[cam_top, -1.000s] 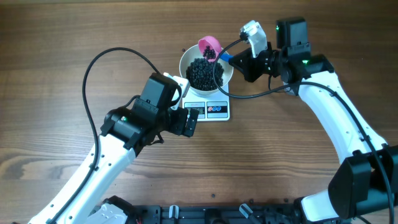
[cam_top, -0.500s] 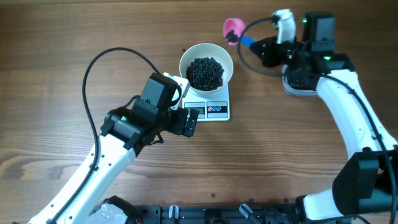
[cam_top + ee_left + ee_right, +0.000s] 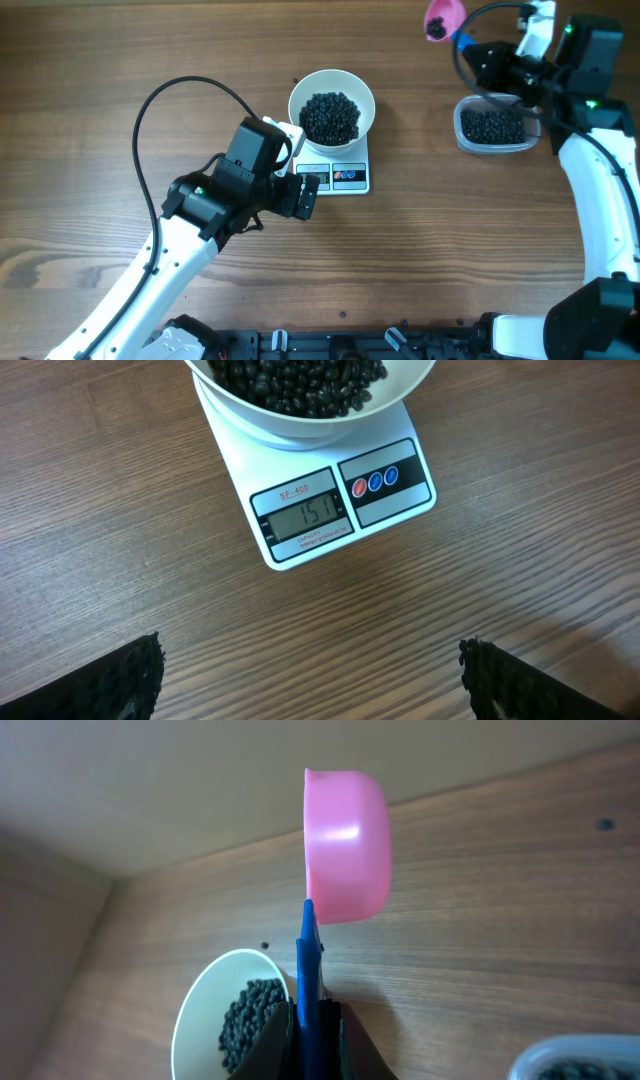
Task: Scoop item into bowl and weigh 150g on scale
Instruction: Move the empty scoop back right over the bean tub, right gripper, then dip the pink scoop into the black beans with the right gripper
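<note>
Wooden table (image 3: pixel 120 60). White bowl (image 3: pixel 296 98) atop the scale (image 3: pixel 345 177), centre. Clear tub (image 3: pixel 462 128) well to the right. Left claw (image 3: pixel 315 680) spread wide, empty, near the scale's front. Right claw (image 3: pixel 310 1020) clamped on the blue handle of the pink scoop (image 3: pixel 441 16), beyond the tub. Black beans (image 3: pixel 330 117) heaped in the bowl.

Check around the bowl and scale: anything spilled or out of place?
One stray black piece lies on the bare table just outside the bowl rim; it looks spilled. Otherwise the bowl sits level on the scale, and the right gripper holds the pink scoop off to the side. Nothing else stands out.
</note>
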### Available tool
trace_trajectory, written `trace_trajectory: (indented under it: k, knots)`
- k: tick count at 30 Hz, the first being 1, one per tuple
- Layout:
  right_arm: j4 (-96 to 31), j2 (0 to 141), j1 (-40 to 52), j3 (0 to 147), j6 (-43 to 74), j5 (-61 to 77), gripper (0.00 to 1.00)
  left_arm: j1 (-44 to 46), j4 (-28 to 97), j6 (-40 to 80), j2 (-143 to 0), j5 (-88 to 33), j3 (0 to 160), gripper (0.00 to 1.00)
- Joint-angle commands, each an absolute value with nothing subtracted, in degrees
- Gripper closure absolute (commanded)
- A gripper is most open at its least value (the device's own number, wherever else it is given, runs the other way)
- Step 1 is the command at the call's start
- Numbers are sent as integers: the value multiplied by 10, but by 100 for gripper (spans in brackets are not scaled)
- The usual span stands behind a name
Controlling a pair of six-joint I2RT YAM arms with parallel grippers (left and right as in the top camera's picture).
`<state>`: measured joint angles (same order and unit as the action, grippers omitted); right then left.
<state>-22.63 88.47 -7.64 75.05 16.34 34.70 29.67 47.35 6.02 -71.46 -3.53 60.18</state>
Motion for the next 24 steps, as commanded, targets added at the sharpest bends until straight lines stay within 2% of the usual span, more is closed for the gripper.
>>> trace_trajectory:
  k: [1,13,24]
  knots:
    - [-223,874,-102,753,211,361,96,295,474,47,-710,-40,613,0]
    - [-322,859,-222,753,199,361,96,295,474,47,-710,-40,613,0]
    - [-486,851,-261,753,-8,356,95,295,474,47,-710,-40,613,0]
